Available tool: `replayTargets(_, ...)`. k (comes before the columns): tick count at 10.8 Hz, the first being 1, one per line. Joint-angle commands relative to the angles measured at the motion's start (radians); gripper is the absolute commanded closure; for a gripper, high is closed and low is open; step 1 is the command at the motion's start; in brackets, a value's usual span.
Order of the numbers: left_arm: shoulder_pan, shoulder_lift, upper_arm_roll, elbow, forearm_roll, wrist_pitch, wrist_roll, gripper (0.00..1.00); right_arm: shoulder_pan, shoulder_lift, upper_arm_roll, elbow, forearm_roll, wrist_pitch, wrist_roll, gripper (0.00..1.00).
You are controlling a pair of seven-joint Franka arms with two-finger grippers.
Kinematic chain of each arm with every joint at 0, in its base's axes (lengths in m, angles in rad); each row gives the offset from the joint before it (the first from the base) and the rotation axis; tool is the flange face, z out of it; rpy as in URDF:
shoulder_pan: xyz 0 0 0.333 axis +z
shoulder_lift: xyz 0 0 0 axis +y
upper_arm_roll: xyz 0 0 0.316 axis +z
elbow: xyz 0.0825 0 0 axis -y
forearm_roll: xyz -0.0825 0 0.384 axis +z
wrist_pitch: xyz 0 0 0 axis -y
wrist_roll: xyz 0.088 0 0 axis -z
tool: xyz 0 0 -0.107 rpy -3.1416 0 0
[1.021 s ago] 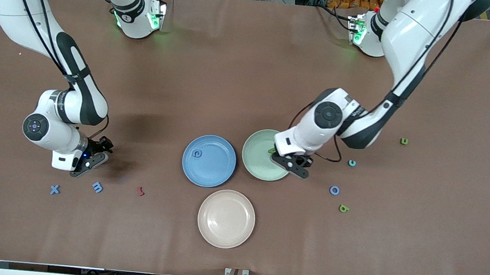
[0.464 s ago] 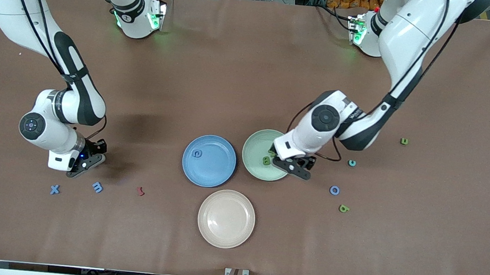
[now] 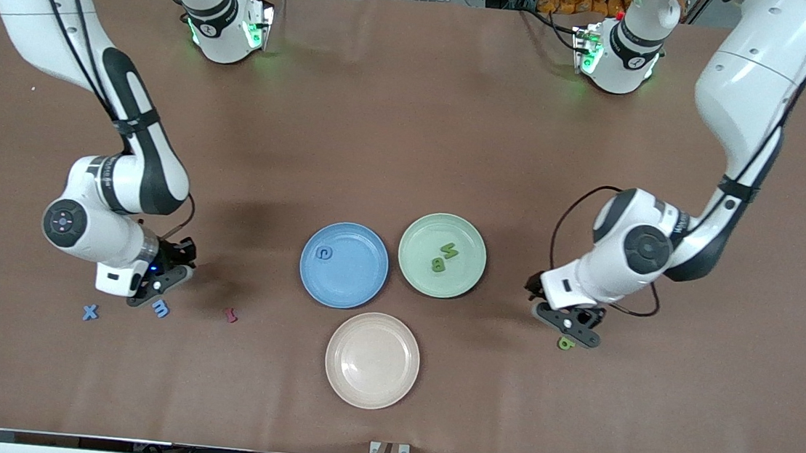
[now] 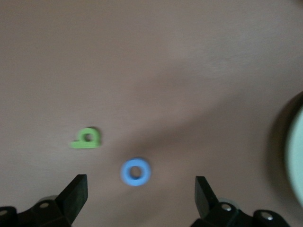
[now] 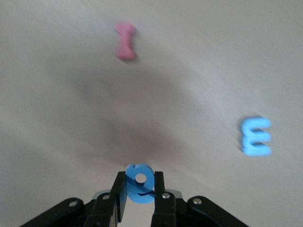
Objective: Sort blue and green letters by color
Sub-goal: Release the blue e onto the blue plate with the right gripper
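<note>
the right gripper [image 5: 140,189], near the right arm's end of the brown table [image 3: 410,147], is clamped on a small chunky blue letter [image 5: 139,183], above a blue letter m [image 5: 255,137] and a dark red letter [image 5: 125,40]. the left gripper [image 4: 137,198] hangs with jaws spread over a blue ring letter [image 4: 136,171] and a green letter [image 4: 86,138]. two green letters [image 3: 444,256] lie on the green plate [image 3: 471,236], one blue letter c [image 3: 325,253] on the blue plate [image 3: 362,281].

Front view high, facing robots; wrist views close, looking down at table [image 3: 410,147].
</note>
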Motion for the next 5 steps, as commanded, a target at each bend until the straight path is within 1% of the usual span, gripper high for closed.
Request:
replayTargets(1, 0.012, 0.065, -0.007, 0.083, -0.022, -0.019, 0.087, 0.00, 0.099, 0.007, 0.000, 0.086, 0.055, -0.120, 0.197, 1.00)
replayTargets(2, 0.006, 0.104, -0.006, 0.128, -0.013, -0.019, 0.084, 0.03, 0.124, 0.005, 0.000, 0.113, 0.081, -0.158, 0.259, 1.00)
replayTargets(4, -0.024, 0.165, 0.054, 0.193, -0.011, -0.019, 0.085, 0.10, 0.191, 0.004, 0.000, 0.141, 0.142, -0.206, 0.413, 1.00)
replayTargets(5, -0.052, 0.184, 0.092, 0.224, -0.013, -0.019, 0.084, 0.13, 0.225, 0.002, 0.000, 0.143, 0.191, -0.211, 0.496, 1.00)
